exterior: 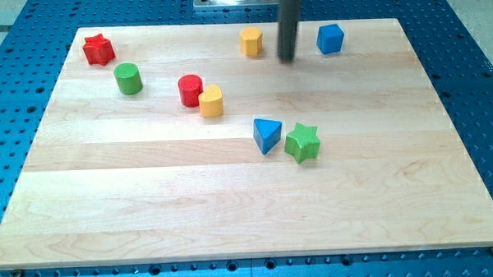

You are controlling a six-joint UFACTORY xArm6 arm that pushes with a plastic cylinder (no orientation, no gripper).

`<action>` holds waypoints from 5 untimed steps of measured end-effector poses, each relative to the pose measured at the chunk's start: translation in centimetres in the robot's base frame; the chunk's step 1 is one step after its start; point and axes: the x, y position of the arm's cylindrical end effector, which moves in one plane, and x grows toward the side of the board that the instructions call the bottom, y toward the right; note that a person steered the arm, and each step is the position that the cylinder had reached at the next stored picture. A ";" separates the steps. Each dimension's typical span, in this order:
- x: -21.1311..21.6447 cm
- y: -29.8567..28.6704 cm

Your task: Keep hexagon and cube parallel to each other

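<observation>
- The green star and the blue triangle sit close together near the middle of the wooden board, out of the way.
- The red cylinder touches the yellow heart.
- Far back, my tip holds nothing and stands between the yellow hexagon and the blue cube, ready to nudge either one into line.

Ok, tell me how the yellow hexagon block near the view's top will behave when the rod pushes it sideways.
The yellow hexagon block looks squat and flat-based, so it should slide, not tip. Its flat facets may make it rotate under an off-centre push. My tip stands just to its right, between it and the blue cube.
</observation>
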 end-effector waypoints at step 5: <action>-1.4 6.2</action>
